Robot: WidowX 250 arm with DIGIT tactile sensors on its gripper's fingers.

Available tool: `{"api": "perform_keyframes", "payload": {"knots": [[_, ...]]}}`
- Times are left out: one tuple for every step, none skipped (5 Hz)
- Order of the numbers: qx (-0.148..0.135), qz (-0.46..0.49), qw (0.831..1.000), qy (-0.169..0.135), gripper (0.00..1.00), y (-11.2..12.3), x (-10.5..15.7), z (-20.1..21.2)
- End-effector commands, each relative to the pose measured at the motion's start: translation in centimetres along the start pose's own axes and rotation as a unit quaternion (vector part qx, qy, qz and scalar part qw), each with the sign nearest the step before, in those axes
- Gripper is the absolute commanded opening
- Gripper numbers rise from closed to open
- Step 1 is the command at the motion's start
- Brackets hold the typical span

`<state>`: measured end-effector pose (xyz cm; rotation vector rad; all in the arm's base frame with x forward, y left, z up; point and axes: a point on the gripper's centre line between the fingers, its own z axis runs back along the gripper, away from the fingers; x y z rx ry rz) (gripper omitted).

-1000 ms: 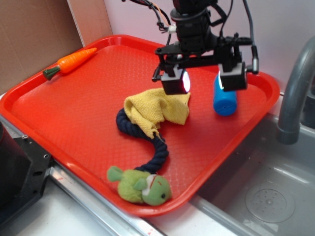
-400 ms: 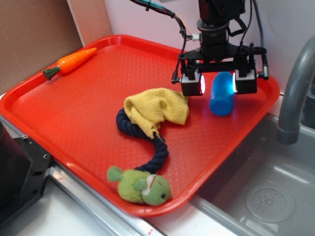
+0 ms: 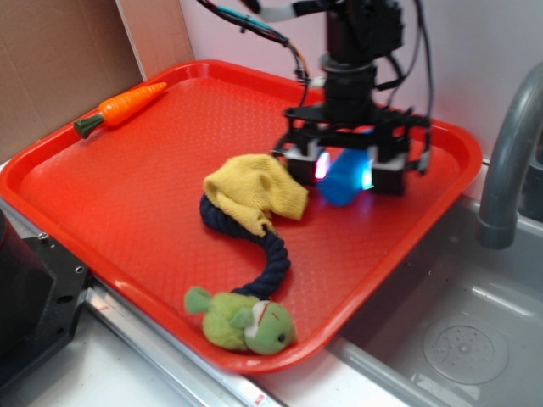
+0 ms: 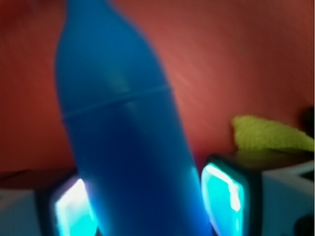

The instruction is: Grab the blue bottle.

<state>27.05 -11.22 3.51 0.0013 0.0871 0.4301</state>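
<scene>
Exterior view, red tray (image 3: 127, 182) holding blue bottle (image 3: 341, 180), yellow cloth (image 3: 253, 192), carrot (image 3: 119, 108)

blue bottle (image 3: 341, 184) half hidden behind the hand (image 3: 346, 169).

Blue bottle on the red tray

We see the blue bottle (image 3: 341, 183) as a small, bright blue plastic cylinder lying on its side toward the tray's right side, its lower end facing us. From the wrist view its body (image 4: 123, 147) fills the frame (blurred), narrowing at a shoulder toward the neck, with a thin raised ring around it.
</scene>
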Motion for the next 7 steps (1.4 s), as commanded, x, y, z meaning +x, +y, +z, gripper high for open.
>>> {"api": "perform_keyframes", "payload": {"knots": [[-0.086,-0.032,0.993,-0.076,0.00,5.9,-4.5,9.2],[-0.116,-0.027,0.990,-0.069,0.00,8.7,-7.1,11.3],[-0.131,-0.042,0.989,-0.056,0.00,11.0,-7.3,11.5],[-0.138,-0.034,0.988,-0.063,0.00,11.4,-6.8,12.7],[-0.128,-0.027,0.990,-0.056,0.00,11.7,-5.2,13.1],[-0.091,-0.001,0.993,-0.073,0.00,12.2,-3.7,12.6],[-0.084,0.009,0.993,-0.078,0.00,11.5,-3.7,12.1]]}}
